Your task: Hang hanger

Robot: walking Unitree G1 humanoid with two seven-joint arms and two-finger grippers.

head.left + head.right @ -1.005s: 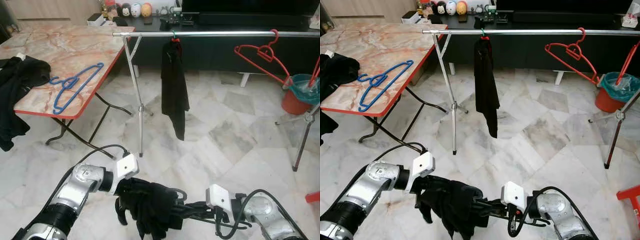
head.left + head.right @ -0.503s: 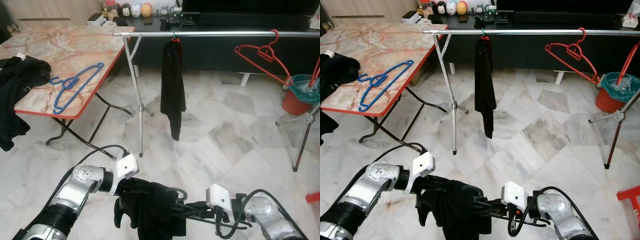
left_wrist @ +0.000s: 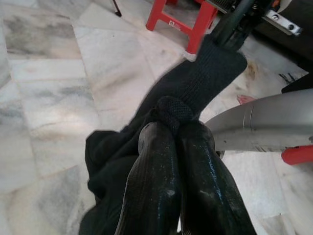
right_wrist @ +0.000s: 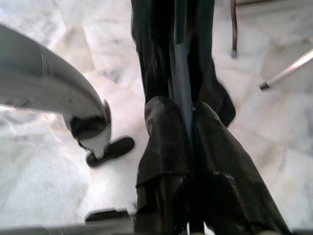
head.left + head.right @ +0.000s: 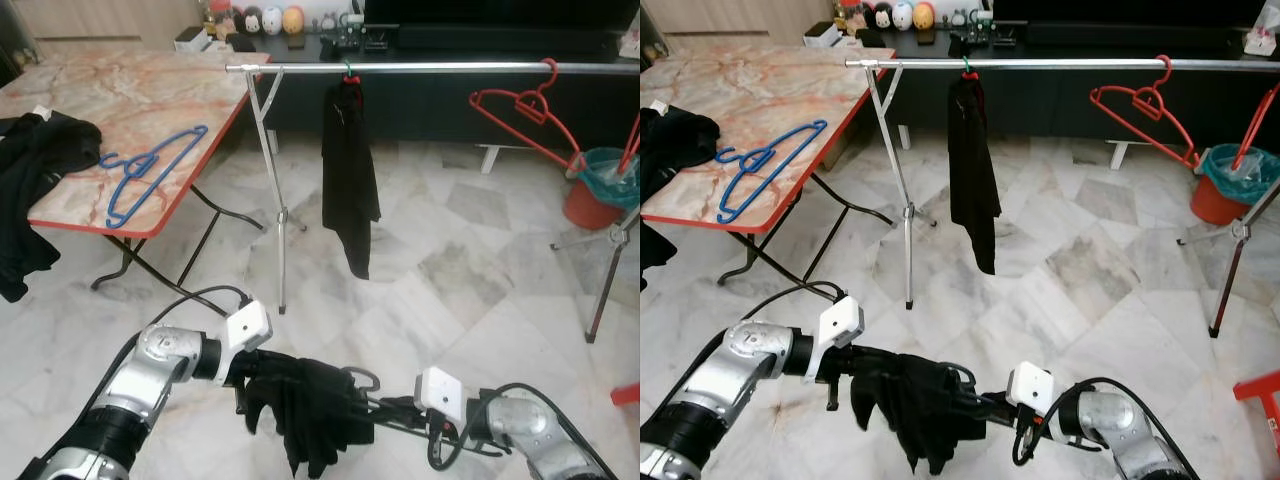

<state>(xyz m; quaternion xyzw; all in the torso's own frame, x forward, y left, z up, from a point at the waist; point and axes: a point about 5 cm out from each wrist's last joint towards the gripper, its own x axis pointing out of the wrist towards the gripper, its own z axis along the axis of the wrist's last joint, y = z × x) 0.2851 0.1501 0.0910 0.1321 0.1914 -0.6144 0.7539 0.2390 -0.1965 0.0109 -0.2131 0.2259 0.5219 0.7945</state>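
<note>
The left gripper holds the garment and the right gripper the hanger, only partly inside it, low over the floor, well short of the rail.
Eye view: left gripper (image 5: 243, 368) and right gripper (image 5: 385, 412) flank the black garment (image 5: 310, 400); garment rack rail (image 5: 430, 68) is far above. Left wrist: fingers (image 3: 151, 161) pinch cloth. Right wrist: fingers (image 4: 164, 127) clamp the hanger bar (image 4: 180, 63).

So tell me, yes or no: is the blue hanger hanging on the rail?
No, the blue hanger lies flat on the marble table, not on the rail.
</note>
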